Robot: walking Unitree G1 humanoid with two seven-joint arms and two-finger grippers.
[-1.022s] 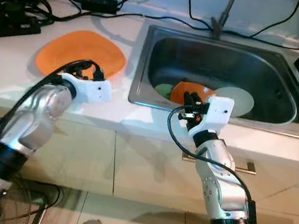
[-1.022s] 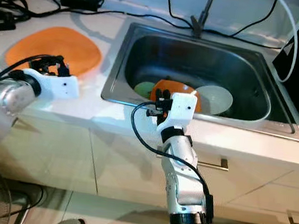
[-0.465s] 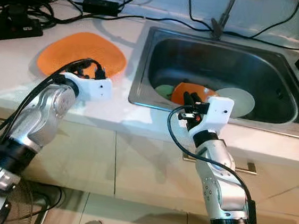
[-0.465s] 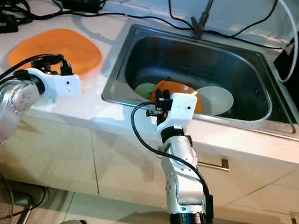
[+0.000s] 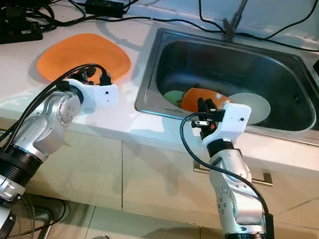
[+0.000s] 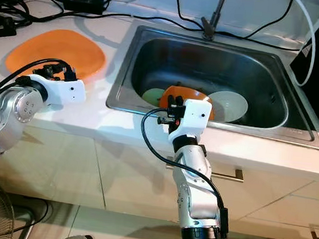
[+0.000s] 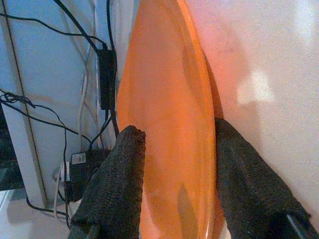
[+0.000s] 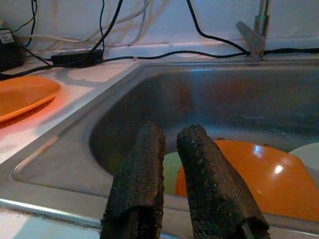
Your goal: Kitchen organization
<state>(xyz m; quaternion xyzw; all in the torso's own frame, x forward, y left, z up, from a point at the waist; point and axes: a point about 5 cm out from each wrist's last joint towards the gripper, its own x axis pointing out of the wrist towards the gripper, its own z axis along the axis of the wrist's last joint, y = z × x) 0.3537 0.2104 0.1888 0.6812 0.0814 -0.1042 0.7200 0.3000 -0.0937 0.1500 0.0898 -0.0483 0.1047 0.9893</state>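
Lying flat, orange plate (image 5: pixel 83 55) faces up beside left claw (image 5: pixel 93 76).

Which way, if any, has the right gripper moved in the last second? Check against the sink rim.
No. The right gripper sits at the same spot above the sink's front rim, before the orange bowl.

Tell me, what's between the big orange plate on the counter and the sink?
Just bare white countertop lies between the orange plate and the sink, seen in the left eye view. The left gripper sits at the plate's near edge, not in that gap.
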